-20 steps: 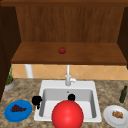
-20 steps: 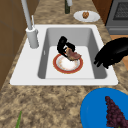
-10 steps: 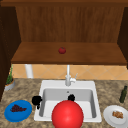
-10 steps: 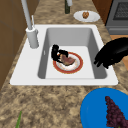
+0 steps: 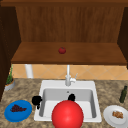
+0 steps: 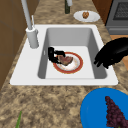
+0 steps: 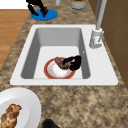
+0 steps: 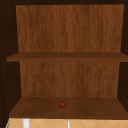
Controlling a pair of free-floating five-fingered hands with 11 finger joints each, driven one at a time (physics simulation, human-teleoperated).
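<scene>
A red-rimmed white plate [image 6: 78, 67] lies flat on the bottom of the white sink [image 6: 75, 28]. On it rests a brown piece of meat [image 6: 66, 60]. My right hand [image 6: 52, 54] sits low in the basin on the faucet side, its fingers curled round the meat's edge. The right side view gives the same grip: right hand [image 7: 75, 62], meat [image 7: 59, 62], plate [image 7: 47, 71]. In the front view the right hand [image 5: 71, 97] peeks out behind a large red disc [image 5: 67, 115]. My left hand [image 5: 36, 100] hovers at the sink's left rim, fingers hanging relaxed, holding nothing.
A faucet [image 5: 68, 76] stands behind the basin. A blue plate with grapes [image 5: 18, 110] lies left of the sink, a white plate with bread [image 5: 117, 115] and a dark bottle [image 5: 123, 94] right. A small red fruit [image 8: 62, 104] sits on the lower shelf.
My right hand has come down onto the plate with the meat and shifted a little towards the faucet side. The left hand has stayed where it was.
</scene>
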